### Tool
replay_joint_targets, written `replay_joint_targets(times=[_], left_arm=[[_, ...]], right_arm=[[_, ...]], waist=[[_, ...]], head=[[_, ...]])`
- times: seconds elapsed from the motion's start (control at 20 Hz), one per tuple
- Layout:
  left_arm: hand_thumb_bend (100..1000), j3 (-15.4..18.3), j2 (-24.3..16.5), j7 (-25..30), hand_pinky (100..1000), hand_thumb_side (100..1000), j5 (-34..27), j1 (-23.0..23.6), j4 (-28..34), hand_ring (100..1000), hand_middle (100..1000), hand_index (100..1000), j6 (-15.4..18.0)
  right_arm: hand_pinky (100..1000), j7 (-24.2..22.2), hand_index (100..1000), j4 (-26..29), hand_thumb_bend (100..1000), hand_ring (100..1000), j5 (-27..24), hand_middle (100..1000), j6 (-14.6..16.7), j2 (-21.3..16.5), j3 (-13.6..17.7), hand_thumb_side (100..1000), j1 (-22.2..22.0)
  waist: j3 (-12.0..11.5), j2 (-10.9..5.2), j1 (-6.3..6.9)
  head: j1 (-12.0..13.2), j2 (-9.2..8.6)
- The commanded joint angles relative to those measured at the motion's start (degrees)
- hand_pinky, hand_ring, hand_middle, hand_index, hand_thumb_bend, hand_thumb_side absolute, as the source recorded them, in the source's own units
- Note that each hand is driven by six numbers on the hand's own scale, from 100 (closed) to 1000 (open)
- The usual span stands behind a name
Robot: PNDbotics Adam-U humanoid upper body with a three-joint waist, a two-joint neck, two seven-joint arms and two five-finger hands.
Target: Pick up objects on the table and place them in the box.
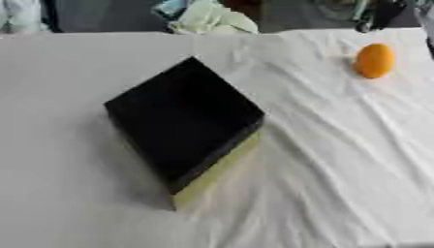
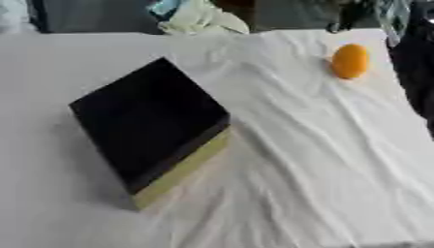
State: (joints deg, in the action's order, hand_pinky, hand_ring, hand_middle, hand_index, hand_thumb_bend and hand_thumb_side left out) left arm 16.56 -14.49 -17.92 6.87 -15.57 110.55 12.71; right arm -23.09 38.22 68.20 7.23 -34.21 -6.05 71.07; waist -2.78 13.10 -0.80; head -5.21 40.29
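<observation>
Matt black box [image 1: 182,116], pale yellow side; smooth orange fruit [image 1: 374,60]; wrinkled white cloth [image 1: 339,160].

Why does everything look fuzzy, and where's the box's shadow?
Both eye views are soft all over. In the left eye view the black box throws a faint shadow to its left on the white cloth; the orange fruit has blurred edges. No glare shows.

The black box [image 1: 182,121] fills the frame's centre-left; the orange fruit [image 1: 374,60] sits upper right, bare cloth [image 1: 339,169] between.
</observation>
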Motion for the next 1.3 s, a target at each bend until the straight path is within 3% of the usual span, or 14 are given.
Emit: replay_joint_targets(times=[0.05, 0.3, 0.6, 0.9, 1.3], left_arm=[[225, 0.0, -0.6, 0.1, 439, 628, 0.0, -0.8, 0.9, 481, 623, 521, -0.1], [225, 0.0, -0.4, 0.3, 439, 629, 0.0, -0.8, 1.0, 480, 623, 521, -0.3], [222, 0.1, -0.5, 0.3, 438, 630, 0.0, -0.6, 1.0, 479, 622, 520, -0.4], [219, 0.4, -0.9, 0.2, 437, 634, 0.3, -0.3, 1.0, 479, 623, 518, -0.5], [214, 0.6, -1.5, 0.3, 435, 638, 0.6, 0.0, 0.8, 477, 623, 515, -0.6]], right_arm=[[964, -3.2, 1000, 1.6, 498, 938, 3.5, 898, 0.5, -0.3, 0.2, 100, 1.7], [982, -8.3, 1000, 1.6, 505, 957, 8.6, 907, 1.7, 0.5, 0.2, 100, 1.4], [984, -14.5, 1000, 2.5, 445, 958, 12.9, 909, 3.7, 0.4, 1.8, 100, 0.9], [966, -20.3, 1000, 4.1, 387, 943, 9.4, 902, 3.8, -1.7, 2.8, 127, 0.6], [958, -24.7, 1000, 5.4, 343, 941, 2.2, 900, 1.5, -4.6, 2.2, 177, -0.6]], waist=[[-0.1, -1.10, 0.00], [-0.2, -1.06, -0.12], [0.1, -1.05, -0.22], [0.8, -1.00, -0.66], [1.5, -0.62, -1.00]], head=[[-0.3, 0.04], [-0.4, 0.12], [-0.2, 0.35], [-0.2, 0.59], [0.0, 0.60]])
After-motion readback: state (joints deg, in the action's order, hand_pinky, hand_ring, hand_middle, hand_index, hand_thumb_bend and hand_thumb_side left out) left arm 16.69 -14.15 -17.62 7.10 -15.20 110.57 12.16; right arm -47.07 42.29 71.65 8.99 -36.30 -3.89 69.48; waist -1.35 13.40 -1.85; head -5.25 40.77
